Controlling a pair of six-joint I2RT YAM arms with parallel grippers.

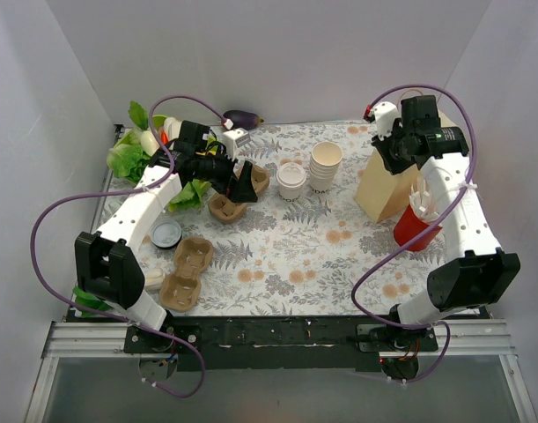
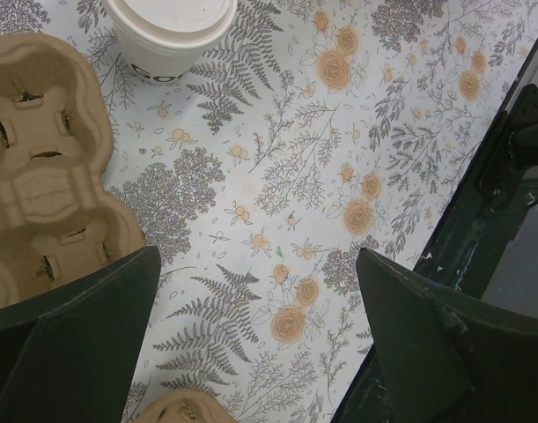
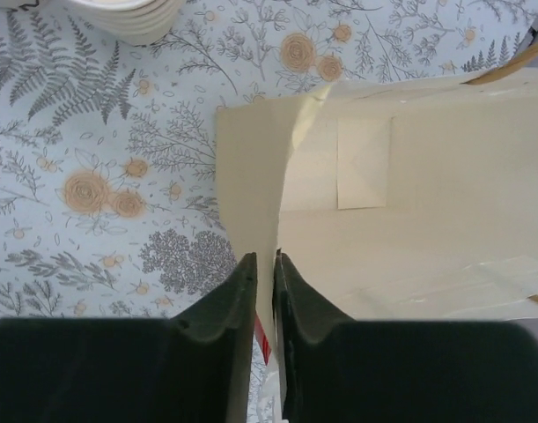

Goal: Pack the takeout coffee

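Note:
The takeout coffee [image 1: 291, 181], a cream cup with dark print and a white lid, stands mid-table; it also shows at the top of the left wrist view [image 2: 172, 35]. My left gripper [image 1: 243, 183] is open and empty, hovering left of the cup over a brown pulp cup carrier [image 1: 228, 208]; its jaws [image 2: 258, 257] frame bare tablecloth, with the carrier [image 2: 40, 167] to their left. My right gripper [image 1: 394, 155] is shut on the top edge of the tan paper bag [image 1: 387, 187]; its fingers [image 3: 264, 261] pinch the bag's wall [image 3: 383, 220].
A stack of lidless cream cups [image 1: 325, 166] stands right of the coffee. A red cup of white straws [image 1: 416, 225] is near the bag. A second carrier [image 1: 185, 273] and a loose lid [image 1: 165, 233] lie front left. Greens [image 1: 132, 159] and an eggplant [image 1: 242, 116] are at the back.

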